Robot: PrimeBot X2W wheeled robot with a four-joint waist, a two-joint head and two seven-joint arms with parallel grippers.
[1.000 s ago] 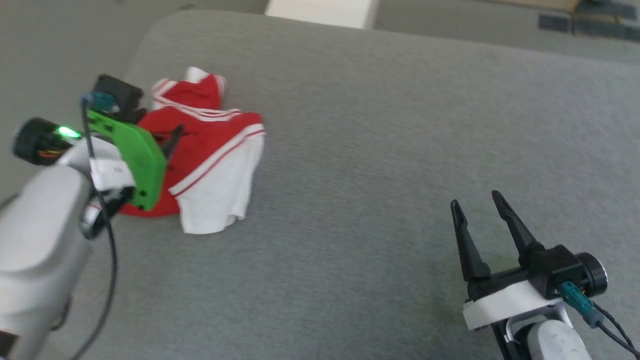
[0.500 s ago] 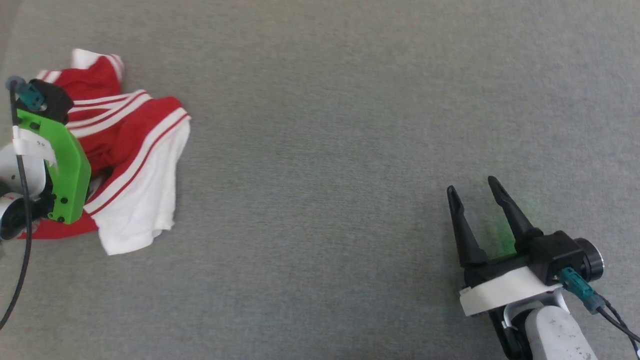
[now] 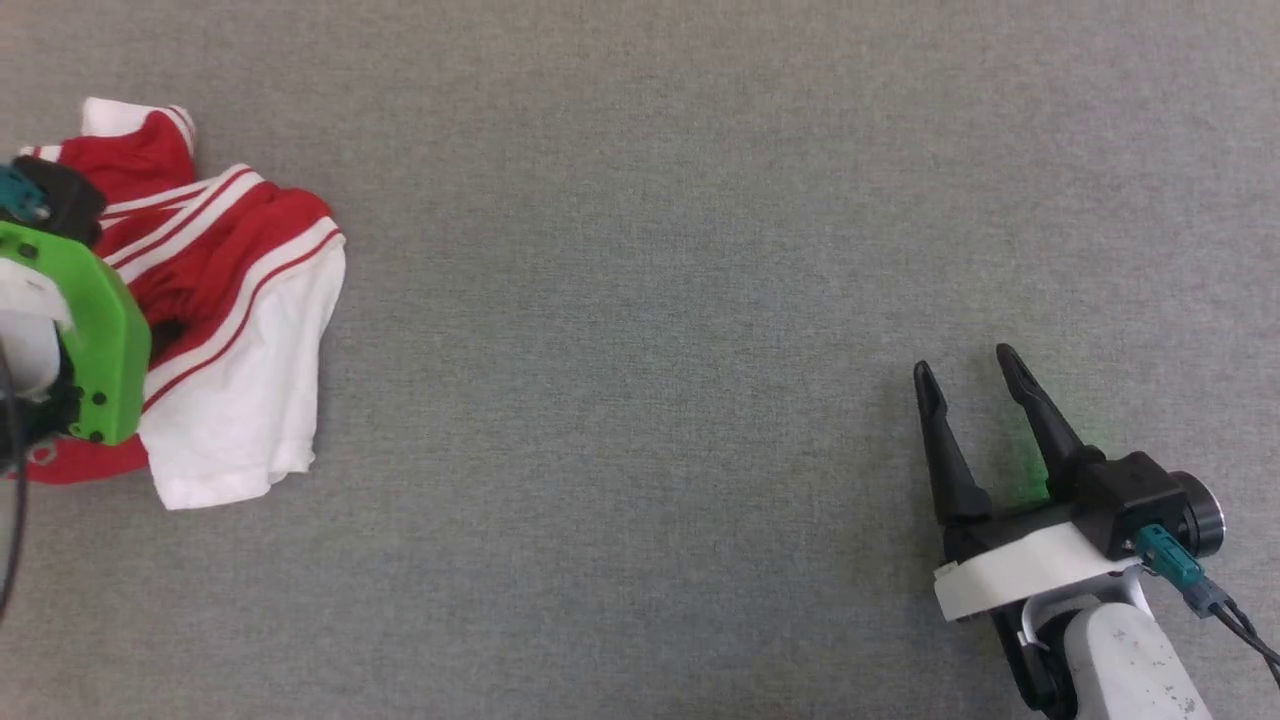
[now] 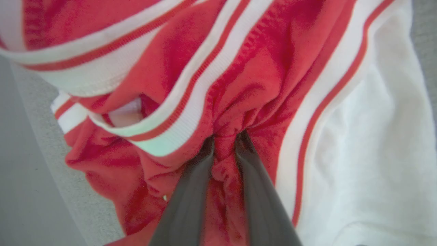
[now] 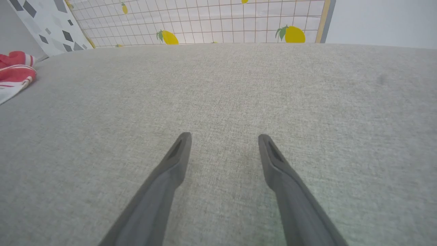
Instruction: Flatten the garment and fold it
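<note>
The garment (image 3: 230, 300) lies crumpled at the far left of the grey surface, red with white striped trim and a white sleeve spread toward the front. Seen close in the left wrist view, the garment (image 4: 273, 68) has a bunched red fold pinched by my left gripper (image 4: 226, 138), whose two fingers are shut on the cloth. Its green wrist mount (image 3: 90, 340) sits over the garment's left part and hides the fingers there. My right gripper (image 3: 964, 362) rests open at the lower right, far from the garment (image 5: 13, 73), with nothing between its fingers (image 5: 177, 160).
A broad grey fabric surface (image 3: 640, 300) stretches between the two grippers. In the right wrist view a grid panel with lemon prints (image 5: 239, 20) stands beyond the far edge, beside a panel with grey shapes (image 5: 44, 20). The surface's edge (image 4: 34, 136) runs just left of the garment.
My left gripper's fingers have closed onto a fold of red cloth. The head camera has moved, shifting the whole picture. The right gripper stays open.
</note>
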